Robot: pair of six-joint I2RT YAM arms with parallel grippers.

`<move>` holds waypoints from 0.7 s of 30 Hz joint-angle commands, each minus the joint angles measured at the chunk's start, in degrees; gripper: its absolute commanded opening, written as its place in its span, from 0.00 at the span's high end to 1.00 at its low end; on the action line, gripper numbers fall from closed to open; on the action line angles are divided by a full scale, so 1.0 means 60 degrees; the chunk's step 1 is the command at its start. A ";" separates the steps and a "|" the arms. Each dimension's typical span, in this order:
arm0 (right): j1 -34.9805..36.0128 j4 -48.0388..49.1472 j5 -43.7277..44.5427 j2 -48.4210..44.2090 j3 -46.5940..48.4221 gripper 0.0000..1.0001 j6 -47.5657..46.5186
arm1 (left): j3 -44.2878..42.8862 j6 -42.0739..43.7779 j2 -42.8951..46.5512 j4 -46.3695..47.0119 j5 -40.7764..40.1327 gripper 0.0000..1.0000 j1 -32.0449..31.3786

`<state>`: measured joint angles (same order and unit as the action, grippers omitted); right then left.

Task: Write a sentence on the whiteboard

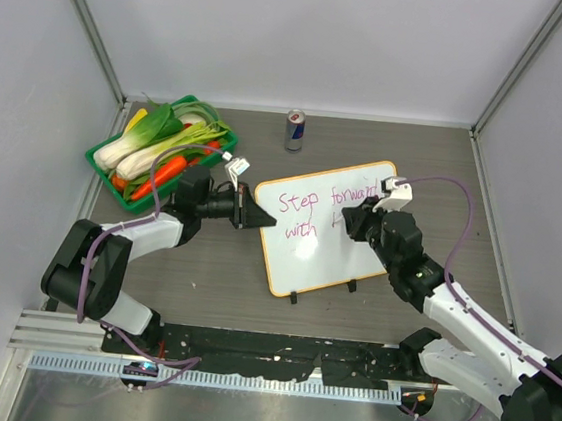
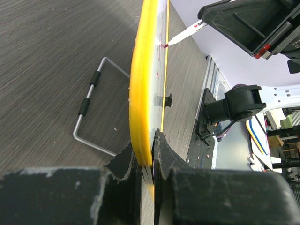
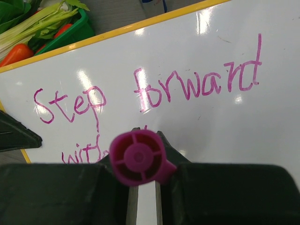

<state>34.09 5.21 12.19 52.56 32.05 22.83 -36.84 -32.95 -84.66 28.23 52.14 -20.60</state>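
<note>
My left gripper [image 2: 148, 157] clamps the whiteboard's [image 1: 329, 254] rim, and my right gripper [image 1: 359, 219] clamps the marker [image 3: 139, 158]. The sentence [image 3: 142, 93] lacks "hope"; I judge it goes after "with", mid-frame.

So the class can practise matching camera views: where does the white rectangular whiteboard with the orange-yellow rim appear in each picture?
Top external: the white rectangular whiteboard with the orange-yellow rim sits centre, between the arms.
Left wrist: edge-on, its rim running up the middle.
Right wrist: its written face fills most of the picture.
Shared landmark: the black left gripper shut on its edge, in all three views.
</note>
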 commanded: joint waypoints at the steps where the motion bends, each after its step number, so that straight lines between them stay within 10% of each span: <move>1: 0.0017 0.0391 0.0664 0.0103 0.0414 0.99 -0.0157 | 0.0325 0.1873 -0.0465 -0.1306 -0.0501 1.00 -0.0229; 21: 0.0017 0.0055 0.1207 0.0205 0.0488 0.99 0.0018 | 0.0325 0.1873 -0.0465 -0.1306 -0.0472 1.00 -0.0229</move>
<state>34.13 5.52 16.86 53.28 33.21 22.90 -36.86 -32.95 -84.79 28.27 52.27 -20.60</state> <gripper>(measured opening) 0.189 0.100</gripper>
